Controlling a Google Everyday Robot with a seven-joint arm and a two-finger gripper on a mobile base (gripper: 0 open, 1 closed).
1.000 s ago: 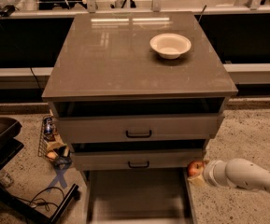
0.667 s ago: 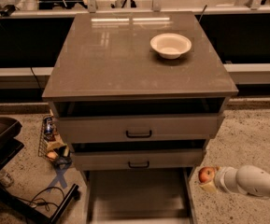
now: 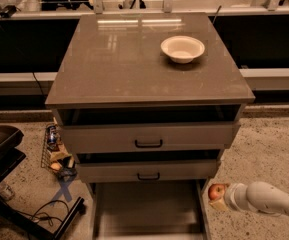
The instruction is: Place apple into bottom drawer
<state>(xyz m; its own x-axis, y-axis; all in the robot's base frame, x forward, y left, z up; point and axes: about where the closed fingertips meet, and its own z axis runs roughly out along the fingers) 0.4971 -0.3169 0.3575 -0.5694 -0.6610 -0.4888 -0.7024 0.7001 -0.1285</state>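
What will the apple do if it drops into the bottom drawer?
The apple is round, so it would probably roll on the flat floor of the bottom drawer. It seems firm: the gripper, right of the drawer, holds it unsquashed.

floor [image 3: 271,149]: speckled stone | centre: grey-brown desk [image 3: 134,64], light glare on far top | far: dark panels [image 3: 19,49], pale rail [image 3: 14,77] | near left: black stand [image 3: 4,154], wire basket [image 3: 54,151], cable [image 3: 44,209] | near right: claw [image 3: 220,198] gripping apple [image 3: 215,191]
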